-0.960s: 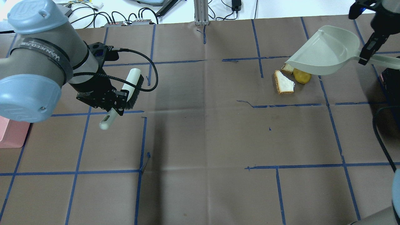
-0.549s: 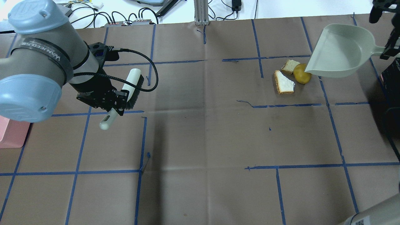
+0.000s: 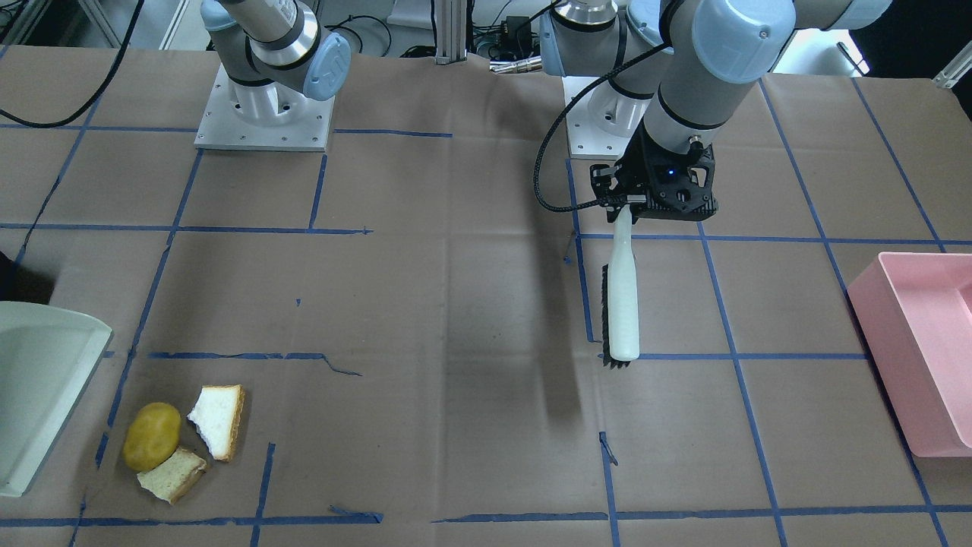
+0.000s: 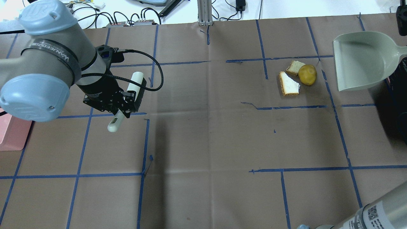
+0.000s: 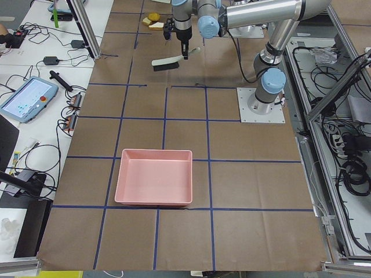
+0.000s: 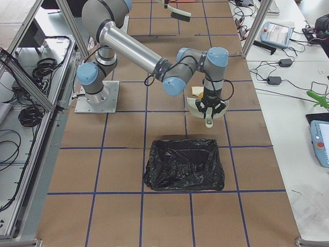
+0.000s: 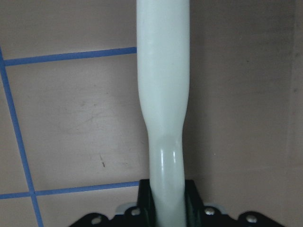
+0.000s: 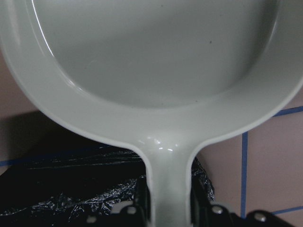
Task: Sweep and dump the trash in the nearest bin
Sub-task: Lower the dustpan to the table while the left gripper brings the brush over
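Note:
The trash lies together on the brown paper at the far right: a yellow-brown potato-like lump point(image 4: 307, 74) and two bread pieces point(image 4: 288, 83) point(image 4: 295, 67). It also shows in the front view, with the lump point(image 3: 152, 436) next to the bread point(image 3: 219, 410). My right gripper point(image 8: 168, 210) is shut on the handle of an empty grey-green dustpan point(image 4: 362, 60), held just right of the trash, apart from it. My left gripper point(image 4: 122, 103) is shut on the white handle of a black-bristled brush point(image 3: 624, 304), far left of the trash.
A black bag-lined bin point(image 6: 184, 164) sits right beside the dustpan, at the overhead view's right edge point(image 4: 394, 105). A pink tray point(image 3: 923, 342) stands at the table's left end. Blue tape lines grid the paper.
The dustpan has moved right, from over the trash to beside it, uncovering the bread and lump. My left arm with the brush has shifted slightly right.

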Tool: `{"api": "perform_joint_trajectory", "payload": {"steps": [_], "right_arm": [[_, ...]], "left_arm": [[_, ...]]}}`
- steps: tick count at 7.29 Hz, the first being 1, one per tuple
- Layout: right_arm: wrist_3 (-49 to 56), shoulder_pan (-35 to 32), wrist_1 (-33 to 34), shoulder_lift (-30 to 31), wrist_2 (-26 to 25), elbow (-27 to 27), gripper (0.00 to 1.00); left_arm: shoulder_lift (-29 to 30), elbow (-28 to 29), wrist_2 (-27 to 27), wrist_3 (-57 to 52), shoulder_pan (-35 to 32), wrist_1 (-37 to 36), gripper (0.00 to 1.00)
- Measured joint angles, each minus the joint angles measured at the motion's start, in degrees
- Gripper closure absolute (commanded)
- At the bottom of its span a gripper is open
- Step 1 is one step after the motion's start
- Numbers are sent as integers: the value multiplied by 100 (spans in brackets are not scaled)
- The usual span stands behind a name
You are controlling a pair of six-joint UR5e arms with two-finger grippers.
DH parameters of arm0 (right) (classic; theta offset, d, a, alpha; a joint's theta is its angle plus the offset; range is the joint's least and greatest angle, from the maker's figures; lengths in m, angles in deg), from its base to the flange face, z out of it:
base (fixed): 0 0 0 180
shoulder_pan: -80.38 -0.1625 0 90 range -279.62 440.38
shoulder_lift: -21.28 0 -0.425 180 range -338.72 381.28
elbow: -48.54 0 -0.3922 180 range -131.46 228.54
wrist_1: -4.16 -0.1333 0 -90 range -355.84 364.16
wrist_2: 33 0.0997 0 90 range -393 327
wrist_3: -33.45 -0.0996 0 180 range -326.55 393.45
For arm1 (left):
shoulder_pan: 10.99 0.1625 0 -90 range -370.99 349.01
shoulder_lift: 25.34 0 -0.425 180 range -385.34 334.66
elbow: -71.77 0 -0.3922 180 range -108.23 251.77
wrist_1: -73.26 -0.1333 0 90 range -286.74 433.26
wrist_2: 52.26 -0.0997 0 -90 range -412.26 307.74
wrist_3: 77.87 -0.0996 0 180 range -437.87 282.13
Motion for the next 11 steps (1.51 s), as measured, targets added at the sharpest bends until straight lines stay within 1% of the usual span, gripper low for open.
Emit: {"api": "perform_joint_trajectory", "payload": {"steps": [1, 2, 5, 7, 8, 11], "right_arm": [[201, 2, 25, -115, 7, 1, 96], [426, 4, 119, -261, 6, 1, 96], [748, 4, 454, -554, 2, 0, 96], [741, 4, 639, -720, -8, 3, 96], [723, 4, 753, -787, -1, 2, 96], [617, -4, 1003, -904, 64, -4, 96]], "left_arm": [[43, 1, -7, 251, -210, -63, 100], [151, 1, -18, 547, -509, -288, 100], [856, 93, -29, 1229, -1526, -1480, 100], [1233, 207, 80, 1530, -1853, -1987, 100], [1453, 412, 139, 1643, -2026, -2076, 100], [2436, 1613, 113, 2178, -2659, -2122, 100]]}}
